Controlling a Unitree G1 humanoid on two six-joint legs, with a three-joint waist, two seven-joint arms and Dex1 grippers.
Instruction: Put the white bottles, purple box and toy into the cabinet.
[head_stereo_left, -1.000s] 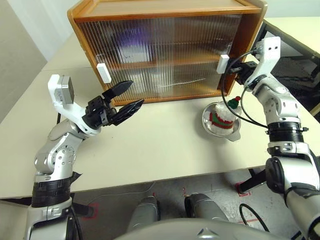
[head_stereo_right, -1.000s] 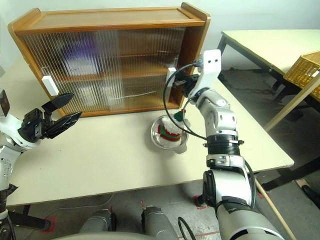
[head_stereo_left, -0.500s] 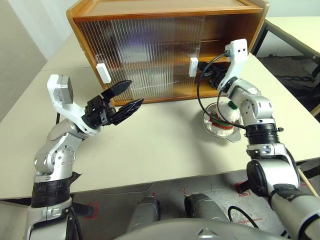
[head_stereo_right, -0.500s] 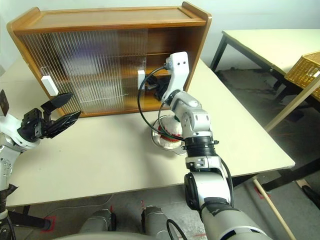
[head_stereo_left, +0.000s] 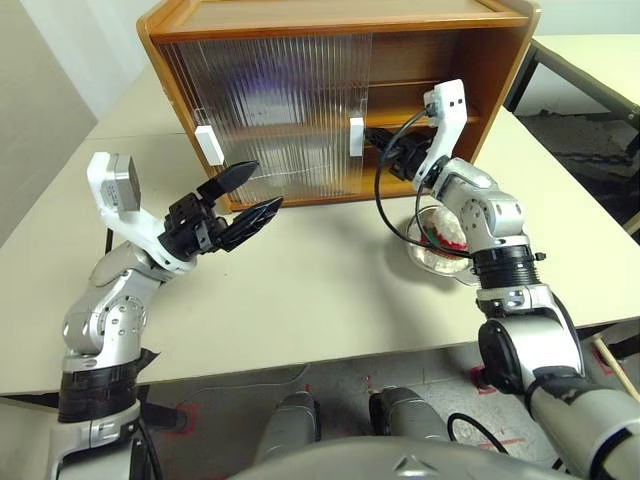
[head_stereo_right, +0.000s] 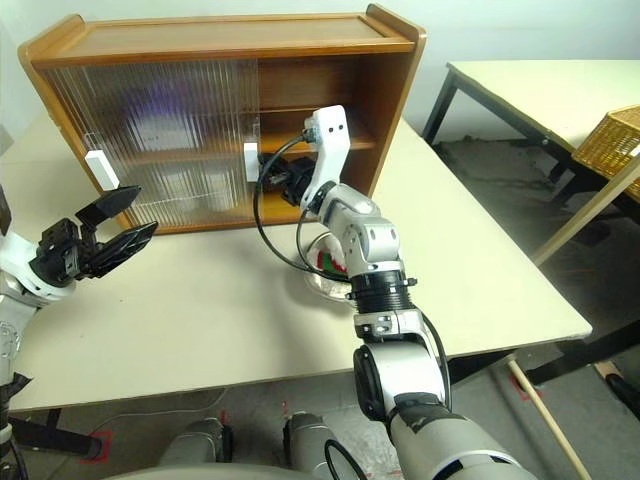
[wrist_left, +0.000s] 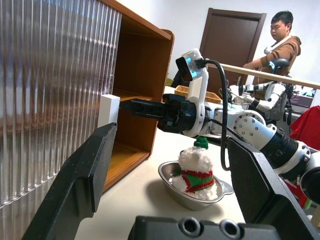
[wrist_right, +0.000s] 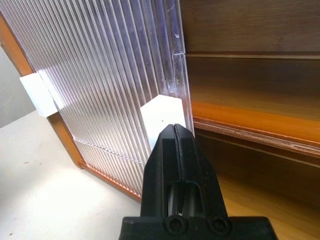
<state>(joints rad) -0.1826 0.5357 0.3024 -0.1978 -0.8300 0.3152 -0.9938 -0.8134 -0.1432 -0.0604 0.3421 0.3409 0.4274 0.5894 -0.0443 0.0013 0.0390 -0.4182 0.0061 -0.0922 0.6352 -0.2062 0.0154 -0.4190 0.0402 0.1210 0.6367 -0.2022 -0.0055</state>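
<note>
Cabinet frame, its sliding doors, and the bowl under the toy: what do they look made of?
Cabinet: looks like wood or wood veneer, warm brown with a semi-gloss sheen and faint grain. Sliding doors: ribbed translucent plastic or possibly glass; shapes behind show blurred. Bowl: appears polished metal, with bright mirror-like reflections. Toy: fluffy plush fabric.

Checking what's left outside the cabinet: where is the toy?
The toy sits in a metal bowl on the table, right of centre, before the cabinet's open right side.

Bright, even indoor light. Soft shadows on the desk (head_stereo_left: 330, 280) below the cabinet (head_stereo_left: 330, 30). Ribbed doors blur everything behind them. Head views bend at edges; left wrist foreground soft.
</note>
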